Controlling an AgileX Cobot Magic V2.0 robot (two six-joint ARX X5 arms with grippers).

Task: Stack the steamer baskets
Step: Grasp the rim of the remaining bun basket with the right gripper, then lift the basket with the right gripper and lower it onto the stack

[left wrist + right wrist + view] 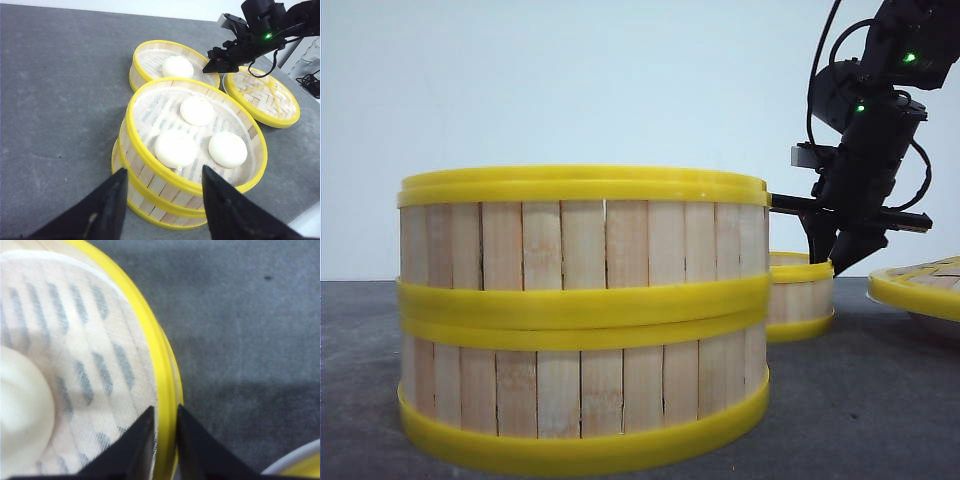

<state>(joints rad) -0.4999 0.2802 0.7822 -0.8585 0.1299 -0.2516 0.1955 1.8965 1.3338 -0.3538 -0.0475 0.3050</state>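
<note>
Nearest to the front camera, two steamer baskets stand one on the other on the grey counter (880, 400), and they make one stack (582, 320). The top basket (195, 135) and the bottom basket (150, 202) look alike: round and shallow, with walls of pale vertical wooden slats and bright yellow rims above and below. The top basket has a thin white liner with grey marks, and three white buns (197, 110) lie on it. The left gripper (162, 200) hangs over the near side of the stack, with its black fingers (105, 207) spread wide and holding nothing. Behind the stack and to its right stands the third basket (172, 67), alone on the counter, with the same slats and yellow rims, and one white bun (177, 66) rests inside on a liner. The right gripper (164, 437) is at the rim of this basket: its dark fingers (135, 445) stand one inside and one outside the yellow rim and pinch it closely. Just beside the third basket lies a flat woven lid (262, 95) with a yellow rim.
</note>
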